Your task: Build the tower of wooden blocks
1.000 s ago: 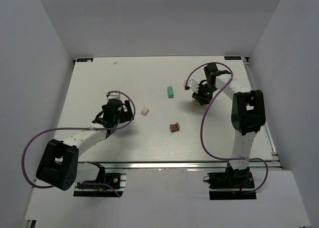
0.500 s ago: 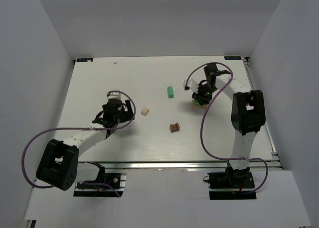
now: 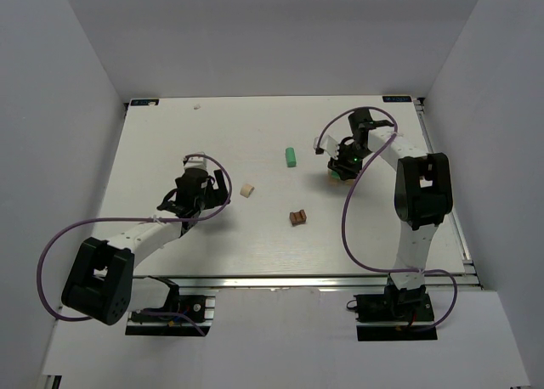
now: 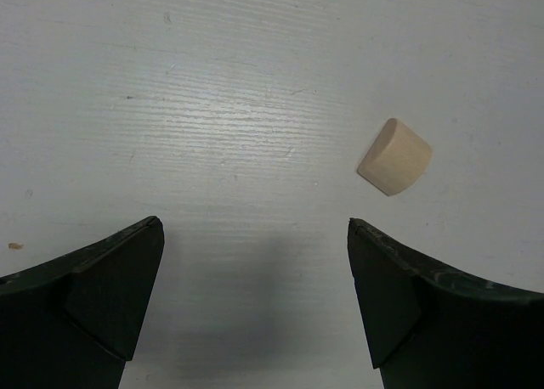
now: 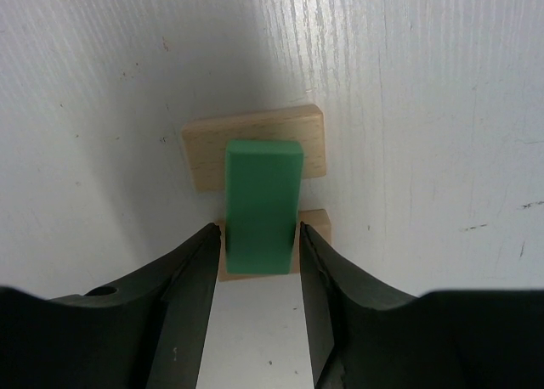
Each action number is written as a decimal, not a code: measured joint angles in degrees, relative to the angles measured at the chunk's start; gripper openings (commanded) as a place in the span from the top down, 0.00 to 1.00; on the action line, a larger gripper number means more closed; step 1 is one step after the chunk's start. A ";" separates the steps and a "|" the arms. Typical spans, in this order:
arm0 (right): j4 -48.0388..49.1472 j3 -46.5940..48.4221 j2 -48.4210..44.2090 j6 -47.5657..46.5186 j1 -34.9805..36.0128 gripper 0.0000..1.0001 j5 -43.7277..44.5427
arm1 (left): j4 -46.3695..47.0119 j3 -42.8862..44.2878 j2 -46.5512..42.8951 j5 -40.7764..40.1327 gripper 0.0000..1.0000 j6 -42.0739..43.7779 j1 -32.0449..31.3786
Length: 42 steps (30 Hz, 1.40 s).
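My right gripper (image 5: 257, 236) stands over a mint green block (image 5: 263, 202) that lies across two pale tan blocks (image 5: 255, 147) at the table's back right. Its jaws flank the green block with thin gaps on both sides. In the top view the right gripper (image 3: 340, 164) partly hides this stack. A second mint green block (image 3: 291, 157) lies left of it. A dark brown notched block (image 3: 297, 217) lies at mid table. A rounded tan block (image 3: 246, 190) lies right of my left gripper (image 3: 194, 190), which is open and empty (image 4: 255, 236); the tan block (image 4: 394, 156) is ahead and right of it.
A small white scrap (image 3: 197, 106) lies near the table's back edge. The table's right edge (image 3: 455, 211) runs close to the right arm. White walls surround the table on three sides.
The right gripper has shifted very slightly over the stack. The left arm and the loose blocks have not moved.
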 measured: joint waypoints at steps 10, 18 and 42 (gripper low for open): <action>0.13 -0.22 0.00 0.00 -0.26 0.47 0.26 | 0.04 0.00 0.00 0.66 0.02 0.15 0.00; 0.24 -0.24 0.00 0.02 -0.68 0.46 0.28 | 0.15 0.00 0.02 1.25 0.02 0.15 0.00; 1.84 -1.07 0.00 0.31 -1.81 0.45 0.63 | 0.94 0.00 0.66 2.12 0.02 0.17 0.00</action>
